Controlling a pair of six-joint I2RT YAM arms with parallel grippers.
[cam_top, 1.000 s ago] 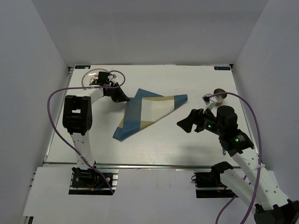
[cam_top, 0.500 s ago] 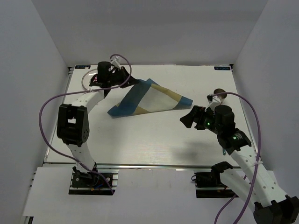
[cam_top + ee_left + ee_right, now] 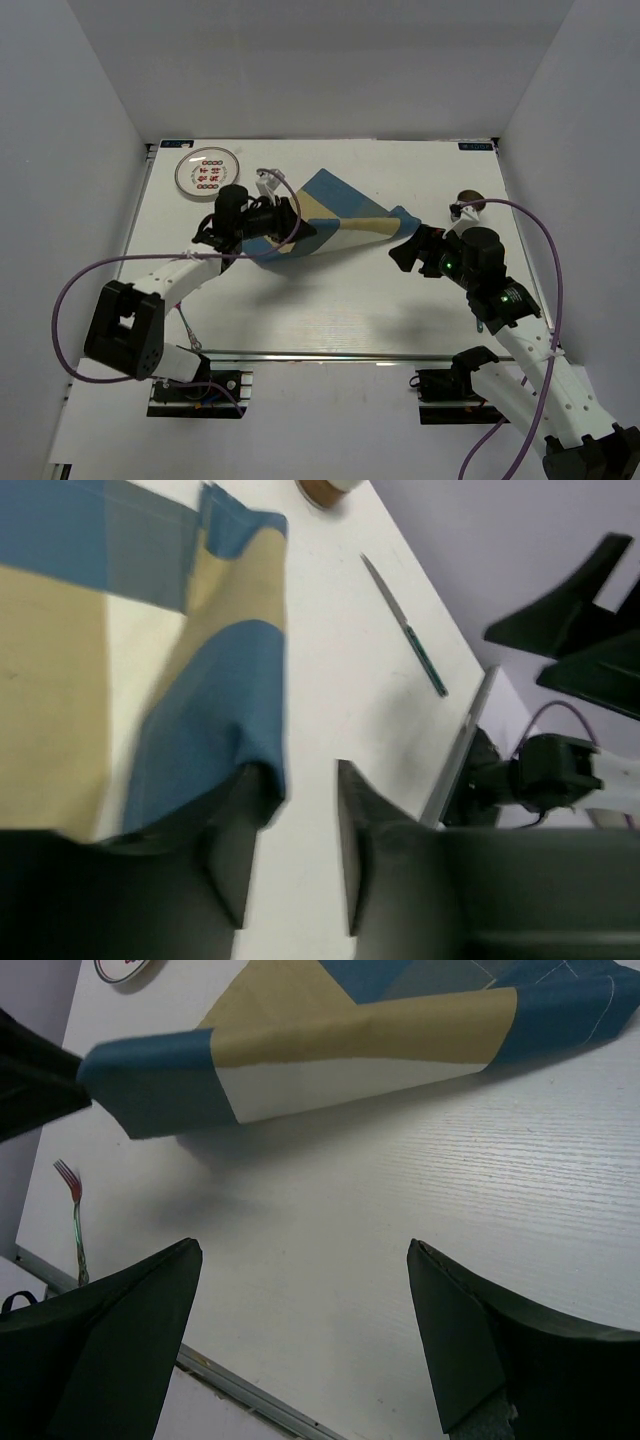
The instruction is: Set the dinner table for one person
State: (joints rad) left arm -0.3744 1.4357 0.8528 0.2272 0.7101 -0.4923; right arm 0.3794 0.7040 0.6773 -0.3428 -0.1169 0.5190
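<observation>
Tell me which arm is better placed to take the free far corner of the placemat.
Right. The right end effector is open beside that corner of the placemat; the left end effector is letting go of the other corner.

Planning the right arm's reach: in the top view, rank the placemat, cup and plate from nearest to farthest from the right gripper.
From the right gripper:
1. Placemat: its corner right beside the gripper.
2. Cup: just behind, toward the right wall.
3. Plate: far-left corner.

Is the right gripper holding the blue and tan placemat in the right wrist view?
No: the right gripper is open above the bare dinner table, and the placemat lies beyond its fingertips, not between them.
</observation>
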